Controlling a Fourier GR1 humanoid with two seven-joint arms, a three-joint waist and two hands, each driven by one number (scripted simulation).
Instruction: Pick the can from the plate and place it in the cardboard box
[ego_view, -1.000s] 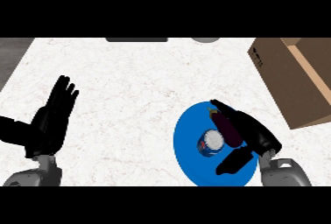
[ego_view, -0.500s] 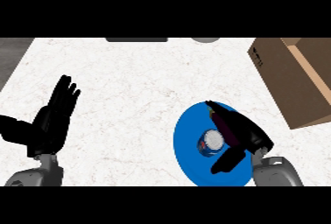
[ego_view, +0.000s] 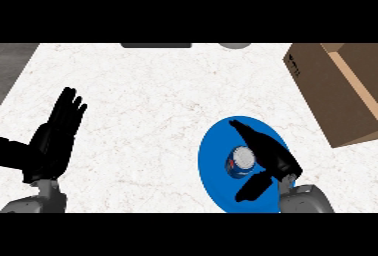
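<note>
A small blue can with a silver top (ego_view: 241, 161) stands on a round blue plate (ego_view: 215, 165) at the lower right of the counter. My right hand (ego_view: 272, 156) lies over the plate just right of the can, its fingers stretched up past it and its thumb angled down below it, so the can sits between thumb and fingers without being clasped. The open cardboard box (ego_view: 336, 90) stands at the right edge, beyond the plate. My left hand (ego_view: 53, 140) rests open at the left edge, fingers up.
A dark flat object (ego_view: 156, 45) and a grey round thing (ego_view: 235, 45) sit at the counter's far edge. The white marbled counter (ego_view: 148, 100) stretches between my hands.
My right hand has slid slightly left and down, closer against the can. The can and plate have stayed where they were; my left hand has shifted slightly left.
</note>
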